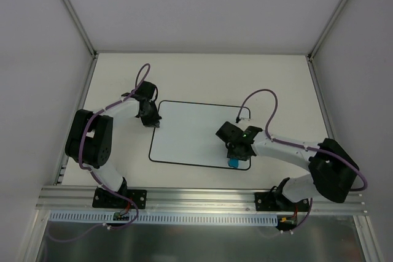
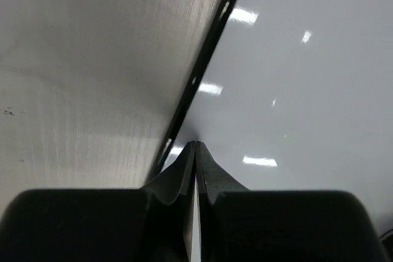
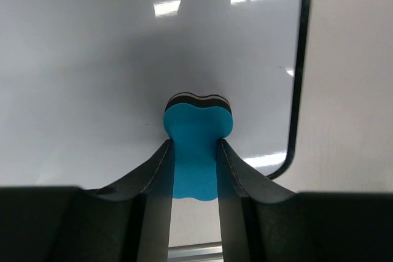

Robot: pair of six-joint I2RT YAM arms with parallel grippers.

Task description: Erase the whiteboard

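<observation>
1. The whiteboard (image 1: 190, 133) lies flat on the table (image 1: 276, 84), about midway between the two arms. Its thin black border and rounded corners are plain in the top view.
2. Over on the left, the left fingers (image 2: 191, 157) are clenched tight, tip against tip, with nothing between them. They are down at the board's left edge near its far corner, tips just inside the black border and apparently touching the surface.
3. On the right, the right fingers (image 1: 234, 155) are grasping a blue eraser (image 3: 198, 130), pinched across its narrow waist. A dark layer shows at the eraser's far end.
4. The eraser sits at the board's near-right corner. In the wrist view the border's rounded bend runs just to its right, and from above the blue block is right at the near edge.
5. The board's surface looks glossy, with bright patches of light reflected in both wrist views.
</observation>
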